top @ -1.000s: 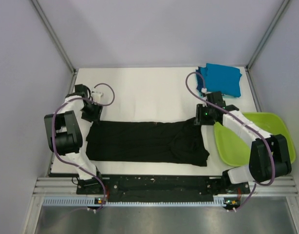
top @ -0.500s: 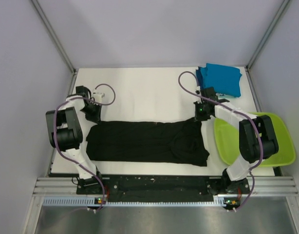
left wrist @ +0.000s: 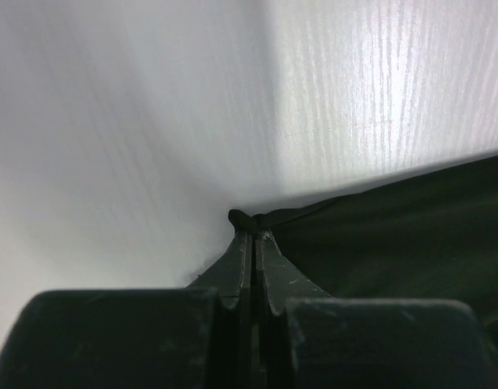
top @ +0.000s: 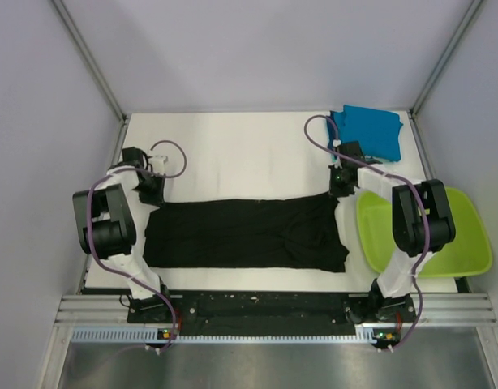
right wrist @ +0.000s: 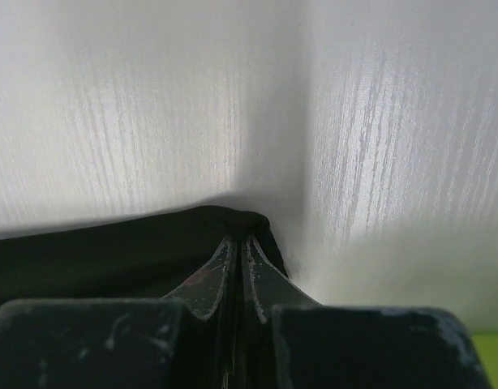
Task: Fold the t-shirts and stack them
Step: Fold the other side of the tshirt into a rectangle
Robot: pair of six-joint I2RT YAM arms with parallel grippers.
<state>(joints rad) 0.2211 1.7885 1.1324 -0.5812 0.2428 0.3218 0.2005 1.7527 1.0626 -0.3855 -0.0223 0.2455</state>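
Observation:
A black t-shirt (top: 245, 233) lies spread in a long strip across the near part of the white table (top: 233, 146). My left gripper (top: 148, 193) is shut on the shirt's far left corner; in the left wrist view a pinch of black cloth (left wrist: 253, 219) pokes out past the closed tips (left wrist: 255, 237). My right gripper (top: 340, 188) is shut on the far right corner, where the black cloth (right wrist: 233, 220) bunches over its tips (right wrist: 237, 241). Folded teal-blue t-shirts (top: 369, 131) sit stacked at the back right corner.
A lime-green plastic tub (top: 431, 235) stands at the right, beside the right arm. Grey walls close in the table on the left, right and back. The arms' bases sit on the rail (top: 265, 312) at the near edge.
Both grippers have gone from open to shut on the black shirt's far corners. The right one moved slightly toward the back, and the shirt's far edge is about where it was.

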